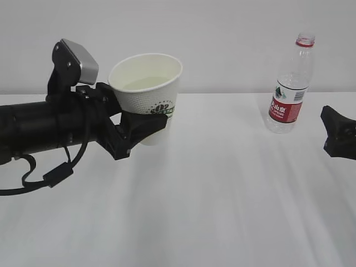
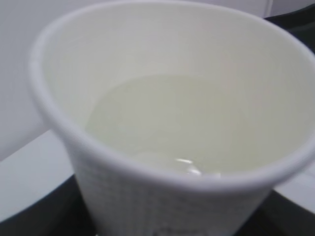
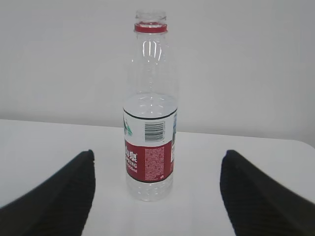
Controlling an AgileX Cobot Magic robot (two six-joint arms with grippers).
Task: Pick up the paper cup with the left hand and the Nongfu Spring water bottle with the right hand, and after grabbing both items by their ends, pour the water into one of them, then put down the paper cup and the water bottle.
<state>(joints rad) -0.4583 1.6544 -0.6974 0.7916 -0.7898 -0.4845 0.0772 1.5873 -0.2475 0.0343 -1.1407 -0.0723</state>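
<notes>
The white dimpled paper cup (image 1: pixel 147 94) stays upright in my left gripper (image 1: pixel 146 123), which is shut on its lower half just under the green logo. From the left wrist, the cup (image 2: pixel 147 206) fills the picture and clear water (image 2: pixel 172 123) reaches well above its bottom. The Nongfu Spring water bottle (image 1: pixel 289 83) stands uncapped on the table at the right, looking empty. My right gripper (image 1: pixel 336 133) hangs open just to the right of it. In the right wrist view the bottle (image 3: pixel 150 123) stands a little beyond the wide-apart fingers (image 3: pixel 59 196), untouched by my gripper (image 3: pixel 158 157).
A white table (image 1: pixel 211 211) runs from the front to a plain pale wall (image 1: pixel 233 33) behind. The left arm's black cable (image 1: pixel 50 175) loops down toward the tabletop at the left.
</notes>
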